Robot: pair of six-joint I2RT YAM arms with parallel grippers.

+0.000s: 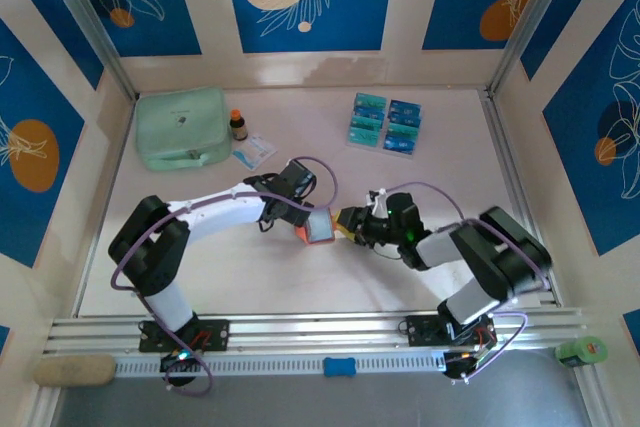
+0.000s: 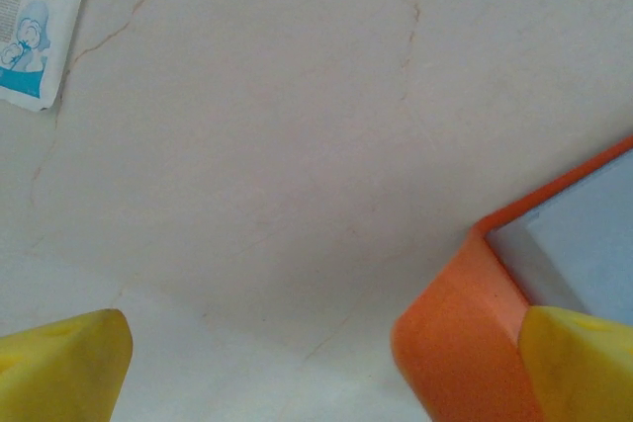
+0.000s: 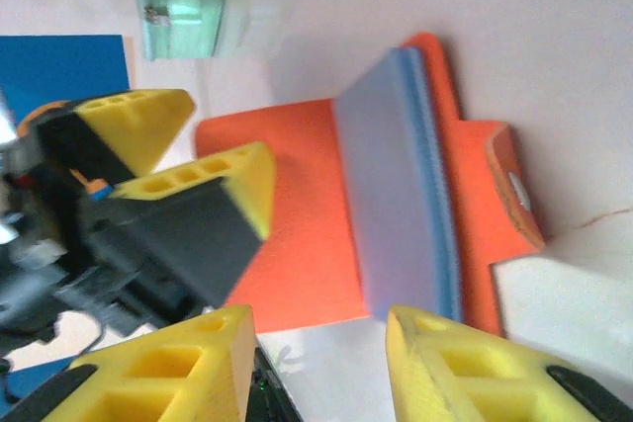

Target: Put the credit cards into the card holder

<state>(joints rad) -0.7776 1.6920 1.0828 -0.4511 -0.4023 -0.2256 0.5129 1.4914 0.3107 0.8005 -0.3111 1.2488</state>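
Card holder (image 3: 297,234) lies open. Left gripper (image 2: 326,373) spread wide at its edge; right gripper (image 3: 326,363) part-open, empty. Recommend pinning holder flat, then fetching credit cards (image 1: 385,125) singly.
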